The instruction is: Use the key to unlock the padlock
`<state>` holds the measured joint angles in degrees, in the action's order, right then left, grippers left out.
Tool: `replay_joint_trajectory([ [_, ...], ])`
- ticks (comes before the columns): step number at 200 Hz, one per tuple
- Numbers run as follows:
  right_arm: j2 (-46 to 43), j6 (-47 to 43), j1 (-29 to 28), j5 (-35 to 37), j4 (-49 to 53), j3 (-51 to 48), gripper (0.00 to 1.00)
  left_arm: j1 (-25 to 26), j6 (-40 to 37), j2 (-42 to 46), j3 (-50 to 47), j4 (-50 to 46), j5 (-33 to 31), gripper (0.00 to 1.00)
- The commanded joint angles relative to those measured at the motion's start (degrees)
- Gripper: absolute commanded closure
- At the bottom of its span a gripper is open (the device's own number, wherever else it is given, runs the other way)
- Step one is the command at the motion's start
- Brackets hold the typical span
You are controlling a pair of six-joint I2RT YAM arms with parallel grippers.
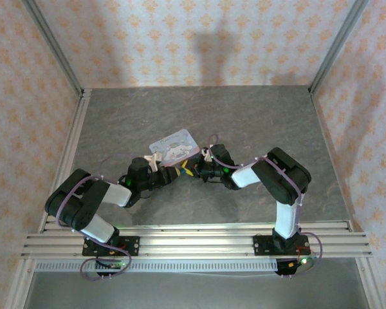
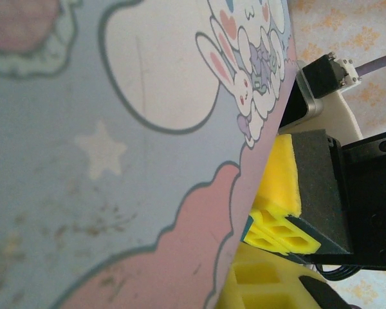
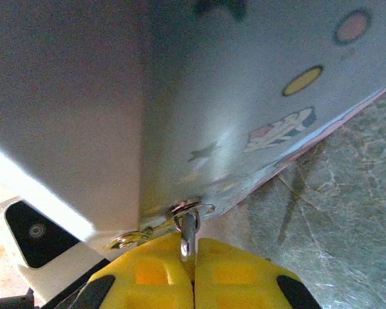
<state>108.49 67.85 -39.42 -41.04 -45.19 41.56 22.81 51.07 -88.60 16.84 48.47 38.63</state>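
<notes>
Right wrist view: the right gripper (image 3: 193, 248) sits at the bottom centre of the frame. Its yellow fingers (image 3: 148, 273) are pressed together on a thin silver shackle, which we take for the padlock (image 3: 188, 233). The lock's body is only partly buried between the pads. The shackle rises to a small ring at the lower edge of the pastel tin (image 3: 244, 96). The tin's pale side, printed with coloured dots, spans the upper frame. Just left of the shackle lies a small brass-coloured piece (image 3: 125, 241), joined to the ring. It is too small and glary for us to tell whether it is the key. The grey marbled table (image 3: 347, 212) shows at lower right.

Left wrist view: the tin's cartoon-rabbit lid (image 2: 116, 161) covers the left and centre. At right centre the right gripper (image 2: 280, 233) meets the tin's edge, and a dark teal sliver (image 2: 247, 225) sits between the yellow tip and the tin.

Top external view: both arms meet at frame centre, just below the tin (image 1: 175, 145), which rests on the table (image 1: 244, 116). The left gripper (image 1: 169, 174) comes in from the left and the right gripper (image 1: 193, 171) from the right, tips close together. We cannot tell how wide the left jaws stand.
</notes>
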Motion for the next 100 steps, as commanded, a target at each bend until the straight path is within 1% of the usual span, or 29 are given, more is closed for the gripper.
replay_joint_trajectory([
  [1, 0.50, 1.51, -0.97, -0.92, -4.20, -0.49, 1.00, 0.02, 0.26, 0.71, 2.23, 4.09, 2.50, 0.80],
  [14, 0.59, 2.34, -0.92, -0.50, -5.23, -0.60, 1.00, 0.02, 0.62, 0.24, 2.06, 5.01, 2.82, 0.81],
  [27, 0.55, 2.45, -0.92, -0.37, -5.17, -0.52, 1.00, 0.05, 1.25, -0.27, 2.06, 6.31, 3.09, 0.84],
  [42, 0.53, 2.45, -1.01, -0.19, -4.70, -0.52, 1.00, 0.04, 1.41, -0.52, 2.21, 6.72, 3.41, 0.89],
  [65, 0.49, 2.65, -1.01, -0.14, -2.85, -0.43, 1.00, 0.04, -0.15, 0.22, 2.49, 6.49, 3.64, 1.00],
  [100, 0.16, 4.80, -1.49, -0.02, -2.42, -0.19, 1.00, 0.04, -4.07, 3.06, 2.42, 3.53, 4.12, 1.00],
])
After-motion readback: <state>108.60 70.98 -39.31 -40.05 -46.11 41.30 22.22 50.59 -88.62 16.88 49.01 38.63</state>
